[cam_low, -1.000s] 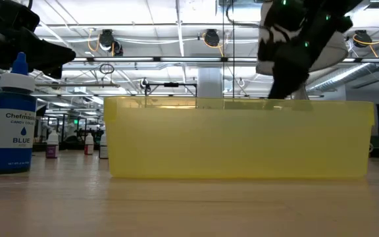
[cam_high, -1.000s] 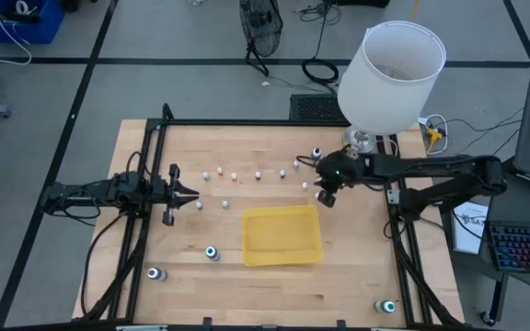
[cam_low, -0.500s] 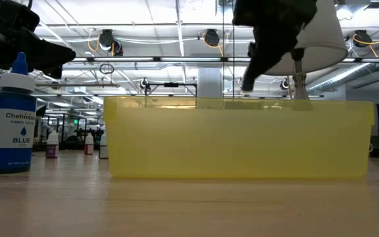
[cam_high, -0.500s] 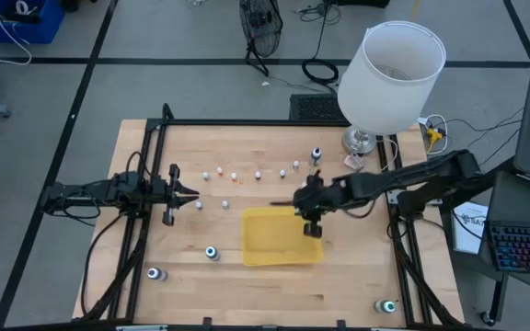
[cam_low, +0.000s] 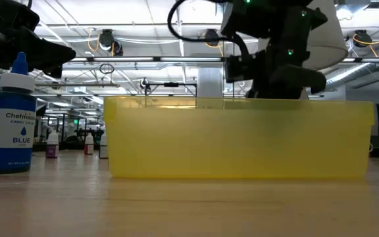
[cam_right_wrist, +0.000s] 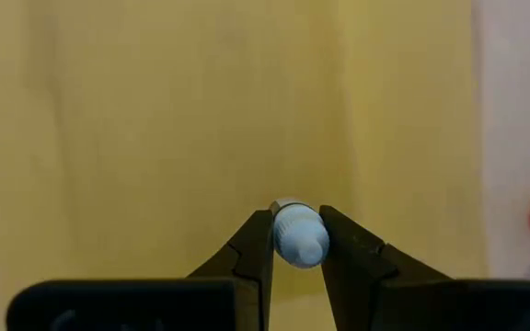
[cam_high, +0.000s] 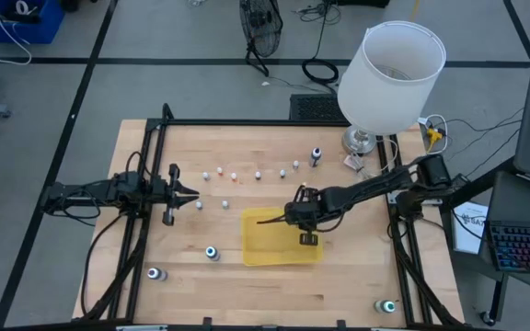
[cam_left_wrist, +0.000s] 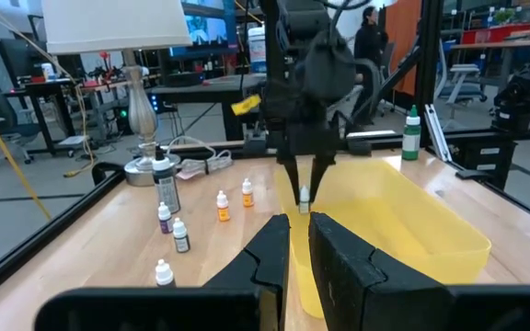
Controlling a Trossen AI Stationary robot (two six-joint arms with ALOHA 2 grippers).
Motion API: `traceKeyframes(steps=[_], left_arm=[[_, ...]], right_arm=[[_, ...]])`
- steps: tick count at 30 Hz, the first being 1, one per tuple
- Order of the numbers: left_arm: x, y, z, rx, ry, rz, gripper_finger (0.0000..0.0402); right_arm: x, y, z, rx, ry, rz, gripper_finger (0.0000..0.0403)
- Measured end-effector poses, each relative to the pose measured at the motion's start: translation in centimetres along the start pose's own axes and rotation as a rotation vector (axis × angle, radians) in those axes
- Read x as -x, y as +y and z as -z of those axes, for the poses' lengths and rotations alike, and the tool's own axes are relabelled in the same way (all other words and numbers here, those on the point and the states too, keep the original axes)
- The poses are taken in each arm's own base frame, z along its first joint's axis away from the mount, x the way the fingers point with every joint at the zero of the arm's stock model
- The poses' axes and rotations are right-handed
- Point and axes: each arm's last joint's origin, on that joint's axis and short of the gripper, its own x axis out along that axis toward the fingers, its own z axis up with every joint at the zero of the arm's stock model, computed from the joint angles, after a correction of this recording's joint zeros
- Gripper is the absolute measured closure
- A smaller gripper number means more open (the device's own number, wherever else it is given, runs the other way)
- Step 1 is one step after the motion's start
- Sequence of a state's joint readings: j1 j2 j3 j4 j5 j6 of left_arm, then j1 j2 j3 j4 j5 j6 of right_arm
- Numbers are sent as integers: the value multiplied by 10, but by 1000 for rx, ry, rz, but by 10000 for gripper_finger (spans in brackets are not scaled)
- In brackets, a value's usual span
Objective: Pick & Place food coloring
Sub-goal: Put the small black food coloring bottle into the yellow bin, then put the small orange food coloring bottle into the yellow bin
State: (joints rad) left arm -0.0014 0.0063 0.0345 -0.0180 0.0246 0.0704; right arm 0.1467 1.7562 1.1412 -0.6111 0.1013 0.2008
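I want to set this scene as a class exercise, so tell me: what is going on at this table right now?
The right arm's tool hangs over the yellow tray, shut on one tiny whitish dropper bottle of food coloring, not yet let go. The left arm's tool waits shut at the table's left side, holding nothing. A row of small bottles stands on the wood behind the tray, and a larger blue bottle stands to the tray's left.

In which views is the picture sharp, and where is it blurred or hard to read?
Right wrist view: the small bottle is sharp; the yellow tray behind is soft. Low view: the tray wall blocks the table beyond it; the blue bottle's label reads clearly. Left wrist view: the right gripper looks slightly blurred.
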Motion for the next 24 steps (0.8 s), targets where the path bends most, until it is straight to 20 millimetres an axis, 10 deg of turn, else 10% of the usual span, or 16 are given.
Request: traceKeyframes(steps=[24], left_arm=[[0,0,0,0,0,0,350]], right_arm=[[-3,-2,0,-1,12,2,283]])
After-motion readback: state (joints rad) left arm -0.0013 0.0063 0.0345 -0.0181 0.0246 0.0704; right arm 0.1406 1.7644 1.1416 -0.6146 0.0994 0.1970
